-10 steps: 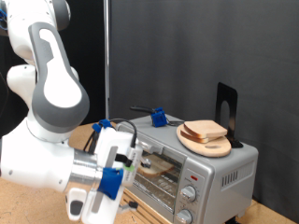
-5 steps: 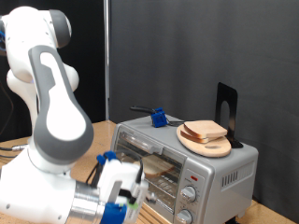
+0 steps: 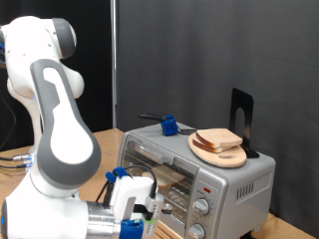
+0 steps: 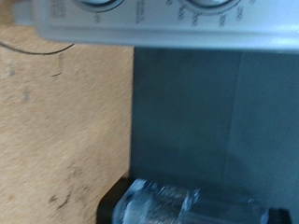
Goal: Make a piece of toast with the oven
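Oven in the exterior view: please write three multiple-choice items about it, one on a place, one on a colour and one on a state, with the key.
1. Where is the round board?
A. on the table
B. on top of the oven
C. inside the oven

2. What colour is the small thing on the oven, to the exterior view's left of the board?
A. blue
B. yellow
C. white

3. In what state is the board?
A. bare
B. standing on its edge
C. lying flat with bread on it

Key:
1 B: the board rests on the roof of the oven.
2 A: the small thing is plainly blue.
3 C: the bread lies on the flat board.

The gripper is low, before the oven front, towards the exterior view's bottom left.
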You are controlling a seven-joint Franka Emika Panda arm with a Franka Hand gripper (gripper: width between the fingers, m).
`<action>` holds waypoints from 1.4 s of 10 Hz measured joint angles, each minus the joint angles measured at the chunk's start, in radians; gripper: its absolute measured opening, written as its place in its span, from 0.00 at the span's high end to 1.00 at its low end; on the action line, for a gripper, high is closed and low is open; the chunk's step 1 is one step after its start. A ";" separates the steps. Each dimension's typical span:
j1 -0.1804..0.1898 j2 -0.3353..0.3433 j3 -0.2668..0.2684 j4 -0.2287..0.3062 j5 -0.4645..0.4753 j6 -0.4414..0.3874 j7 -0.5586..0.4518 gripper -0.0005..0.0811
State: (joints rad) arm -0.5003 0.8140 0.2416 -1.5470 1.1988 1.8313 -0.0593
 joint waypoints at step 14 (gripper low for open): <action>0.090 0.154 0.046 0.083 0.004 0.004 -0.152 0.01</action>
State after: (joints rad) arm -0.4101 0.9680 0.2875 -1.4641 1.2030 1.8351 -0.2115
